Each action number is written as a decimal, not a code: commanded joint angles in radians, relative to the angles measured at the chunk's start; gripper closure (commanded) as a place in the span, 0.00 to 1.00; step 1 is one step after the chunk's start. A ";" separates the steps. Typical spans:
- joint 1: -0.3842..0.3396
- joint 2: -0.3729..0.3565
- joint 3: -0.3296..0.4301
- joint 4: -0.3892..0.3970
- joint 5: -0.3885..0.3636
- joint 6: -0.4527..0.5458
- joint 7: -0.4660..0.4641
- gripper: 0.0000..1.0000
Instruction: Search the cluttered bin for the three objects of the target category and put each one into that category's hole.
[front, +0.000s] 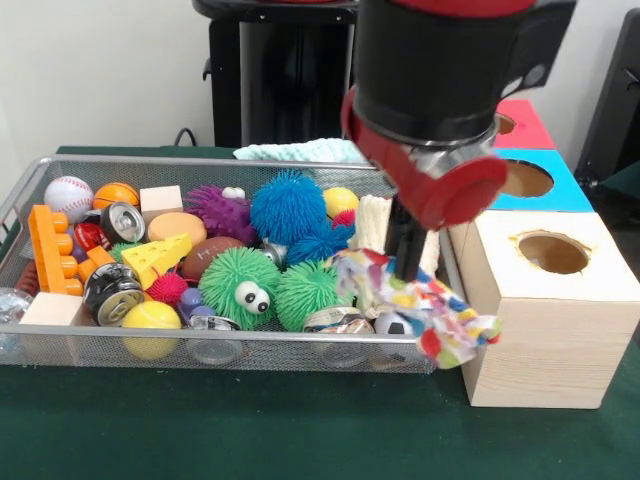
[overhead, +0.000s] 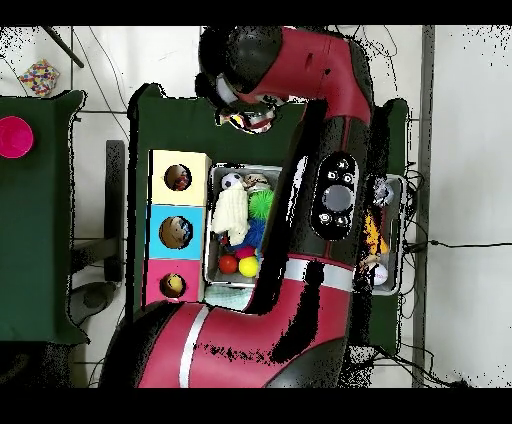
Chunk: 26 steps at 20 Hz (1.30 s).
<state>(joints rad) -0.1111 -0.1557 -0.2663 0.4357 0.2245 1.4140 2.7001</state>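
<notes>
My gripper (front: 406, 268) reaches down at the right end of the wire bin (front: 200, 352), its black fingers shut on a multicoloured patchwork cloth (front: 440, 312). The cloth hangs in the air in front of the bin, clear of the wooden box (front: 560, 335) with a round hole (front: 553, 252) on top. A white knitted cloth (front: 375, 222) lies in the bin just behind the gripper. A pale teal cloth (front: 300, 151) rests on the bin's back rim. In the overhead view the patchwork cloth (overhead: 245, 120) shows under the arm's head, and the white cloth (overhead: 230, 212) lies in the bin.
Behind the wooden box stand a blue box (front: 565, 188) and a red box (front: 528, 125), each with a hole. The bin holds fuzzy green balls (front: 240, 285), a blue fuzzy ball (front: 288, 205), cans, balls and blocks. The arm (overhead: 335, 190) hides the middle of the bin overhead.
</notes>
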 joint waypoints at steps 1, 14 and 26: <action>0.036 -0.018 0.009 0.086 0.067 0.118 0.392 1.00; 0.131 -0.061 -0.064 0.129 0.093 0.207 0.473 1.00; 0.197 -0.122 -0.095 0.466 -0.012 -0.106 0.329 1.00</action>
<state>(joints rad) 0.0851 -0.2612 -0.3636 0.5839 0.2823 1.4843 2.8744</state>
